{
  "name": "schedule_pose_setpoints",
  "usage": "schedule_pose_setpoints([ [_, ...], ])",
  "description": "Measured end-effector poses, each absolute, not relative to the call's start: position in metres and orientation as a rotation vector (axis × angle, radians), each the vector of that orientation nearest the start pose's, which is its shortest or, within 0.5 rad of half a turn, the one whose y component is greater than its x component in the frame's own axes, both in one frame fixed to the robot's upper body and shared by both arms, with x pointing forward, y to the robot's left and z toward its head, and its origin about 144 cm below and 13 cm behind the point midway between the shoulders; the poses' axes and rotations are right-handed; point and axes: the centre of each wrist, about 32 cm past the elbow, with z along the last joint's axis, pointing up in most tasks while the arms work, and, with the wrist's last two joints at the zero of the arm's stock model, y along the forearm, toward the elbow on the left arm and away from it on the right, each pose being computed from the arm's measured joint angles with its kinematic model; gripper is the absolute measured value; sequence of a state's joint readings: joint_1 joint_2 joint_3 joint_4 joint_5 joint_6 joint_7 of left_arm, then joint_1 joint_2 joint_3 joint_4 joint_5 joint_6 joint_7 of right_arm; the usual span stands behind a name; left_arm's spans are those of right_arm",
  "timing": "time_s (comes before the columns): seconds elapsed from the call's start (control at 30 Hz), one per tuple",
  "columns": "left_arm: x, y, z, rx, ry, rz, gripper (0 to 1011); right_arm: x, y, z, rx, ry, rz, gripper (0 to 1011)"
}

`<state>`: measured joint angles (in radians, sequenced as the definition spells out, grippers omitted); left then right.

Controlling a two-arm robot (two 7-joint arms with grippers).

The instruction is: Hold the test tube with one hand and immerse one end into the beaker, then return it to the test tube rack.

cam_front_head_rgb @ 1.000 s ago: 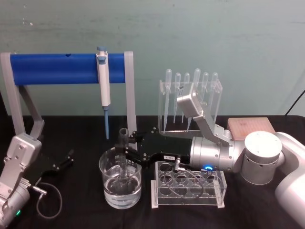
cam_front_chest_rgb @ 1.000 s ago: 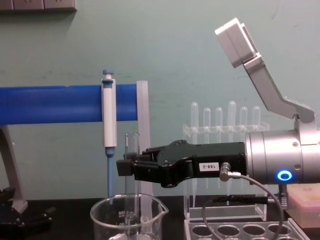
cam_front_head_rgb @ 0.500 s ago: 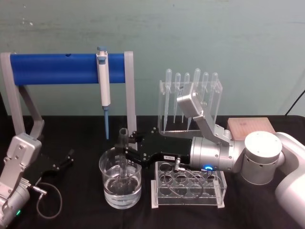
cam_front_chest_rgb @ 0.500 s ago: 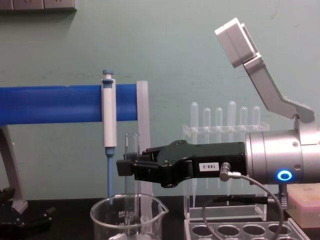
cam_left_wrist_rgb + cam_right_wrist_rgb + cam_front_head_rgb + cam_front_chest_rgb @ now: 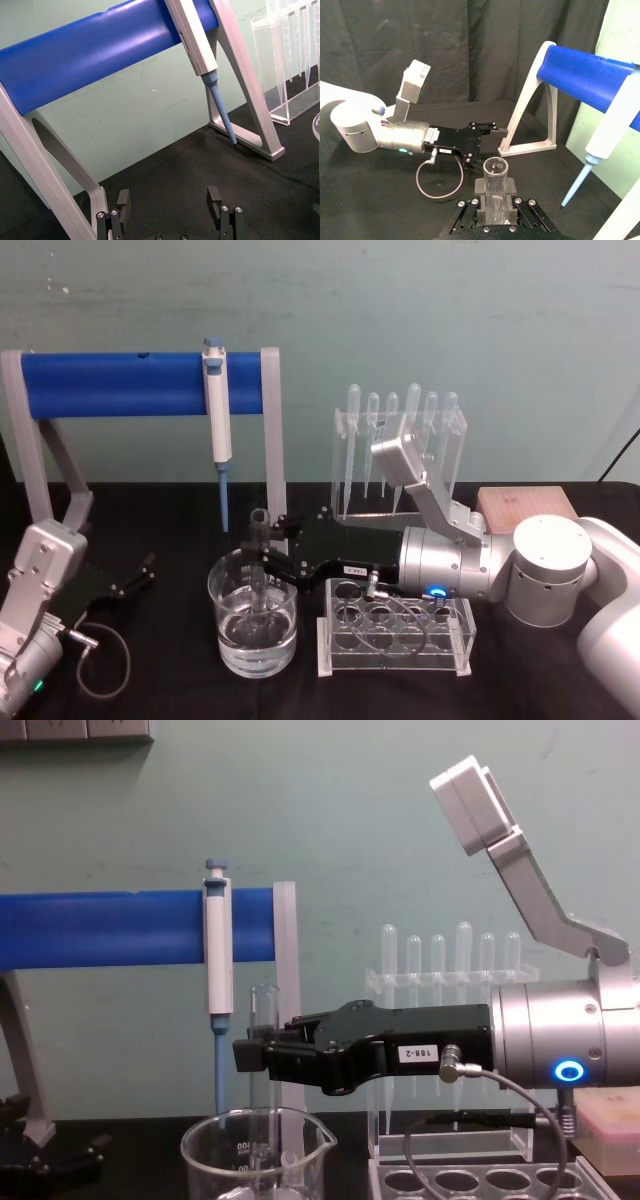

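The test tube (image 5: 258, 525) is a clear, narrow glass cylinder with an open rim. It stands upright with its lower part down inside the beaker (image 5: 225, 640), and its rim rises above the beaker's lip. Its lower end reaches about the level of the clear liquid; I cannot tell how far it dips in. The right gripper (image 5: 268, 558) reaches in level from the bench's right side, and its black jaws pinch the tube partway up, just above the beaker's rim. In the right wrist view the tube (image 5: 495, 175) sits squarely between the two fingers (image 5: 480, 187).

The beaker, wide with a pouring spout, stands near the bench's front edge, left of the middle. The clear test tube rack (image 5: 395, 658) stands just beside it to the right.

The left gripper (image 5: 135, 578) lies low toward the bench's left edge, jaws spread and holding nothing. Behind it, a blue-and-white pipettor (image 5: 217, 430) hangs from a blue stand (image 5: 120, 383).
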<state>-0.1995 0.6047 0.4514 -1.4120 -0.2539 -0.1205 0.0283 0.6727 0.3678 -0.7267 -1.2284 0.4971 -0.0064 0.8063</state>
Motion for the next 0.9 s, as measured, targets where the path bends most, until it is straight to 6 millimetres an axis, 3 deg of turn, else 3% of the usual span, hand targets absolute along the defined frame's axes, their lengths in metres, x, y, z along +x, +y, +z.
schedule_pose_setpoints([
  [0.9, 0.4886, 0.3097, 1.1398, 0.304, -0.285, 1.248, 1000, 0.5920, -0.1829, 1.2311, -0.130, -0.123, -0.283, 224],
])
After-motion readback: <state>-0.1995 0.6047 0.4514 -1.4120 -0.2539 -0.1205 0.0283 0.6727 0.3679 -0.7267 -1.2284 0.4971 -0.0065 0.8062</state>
